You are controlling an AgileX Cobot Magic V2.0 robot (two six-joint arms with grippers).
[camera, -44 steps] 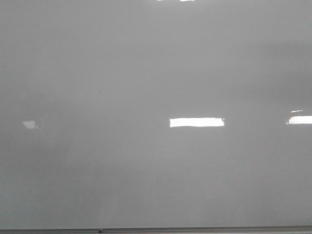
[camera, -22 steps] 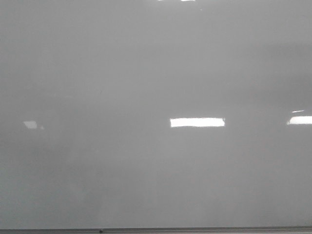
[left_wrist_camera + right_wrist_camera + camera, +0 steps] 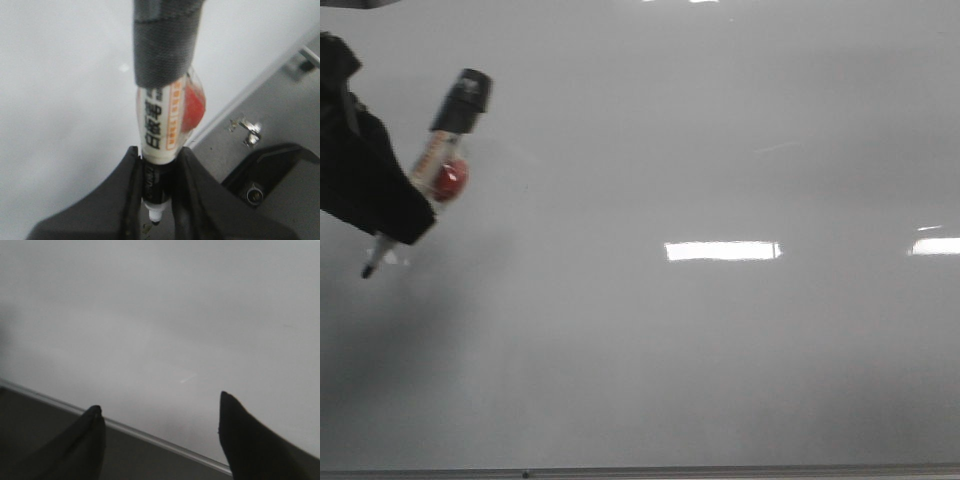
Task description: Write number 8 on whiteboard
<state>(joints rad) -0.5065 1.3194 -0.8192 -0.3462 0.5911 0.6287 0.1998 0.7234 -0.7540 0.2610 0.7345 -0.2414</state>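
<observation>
The whiteboard (image 3: 700, 340) fills the front view, pale grey and glossy, with bright glare patches. No number 8 shows on it. My left gripper (image 3: 395, 215) is at the far left, shut on a marker (image 3: 448, 135) with a white labelled barrel, a red spot and a black rear end. The marker tilts, its black tip (image 3: 366, 271) low and left, close to the board; I cannot tell if it touches. In the left wrist view the gripper (image 3: 156, 170) clamps the marker (image 3: 159, 125) over the board (image 3: 60, 100). My right gripper (image 3: 159, 410) is open and empty above the board (image 3: 175, 315).
A thin grey metal edge (image 3: 640, 470) runs along the board's bottom. The same edge shows in the left wrist view (image 3: 250, 85) and in the right wrist view (image 3: 150, 437). A grey surface with a metal bracket (image 3: 245, 131) and a black part lies beyond the edge.
My left gripper with the marker has come into the front view at the far left; before, that view showed only the bare board.
</observation>
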